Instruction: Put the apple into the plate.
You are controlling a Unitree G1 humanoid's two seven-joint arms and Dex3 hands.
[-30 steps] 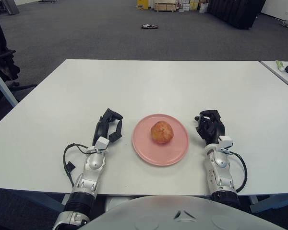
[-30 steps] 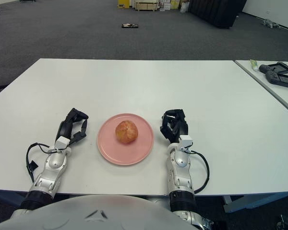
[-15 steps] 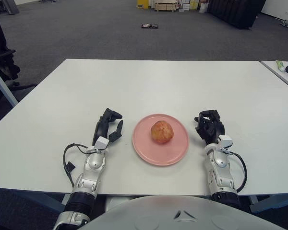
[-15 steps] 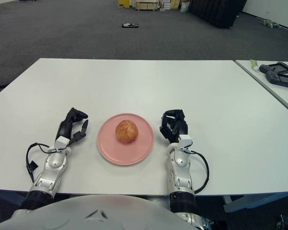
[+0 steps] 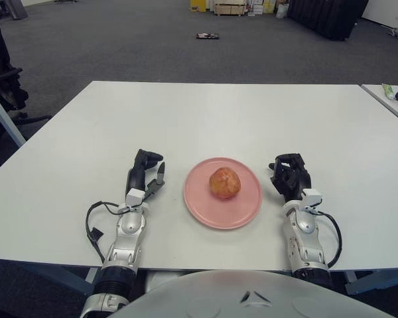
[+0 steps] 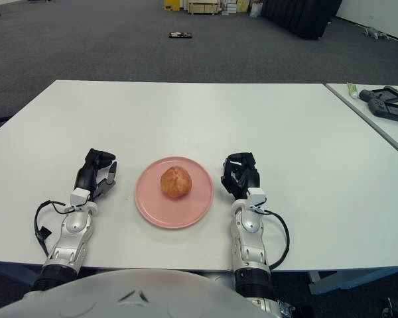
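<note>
Nearest, the left hand (image 5: 144, 177) is rested on the worktop (image 5: 219, 112) with fingers loosely spread, and the right hand (image 5: 290, 177) is curled, empty. Between them the apple (image 5: 224, 183) is seated in the plate (image 5: 242, 211), so the task is judged complete.

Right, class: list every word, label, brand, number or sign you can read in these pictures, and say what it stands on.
None can be read.
Round pink plate: no print shows.
Red-yellow apple on it: no sticker shows.
White table: no marking shows.
Left hand and right hand: no label shows.
Yellow boxes on the far floor: too small to read.
</note>
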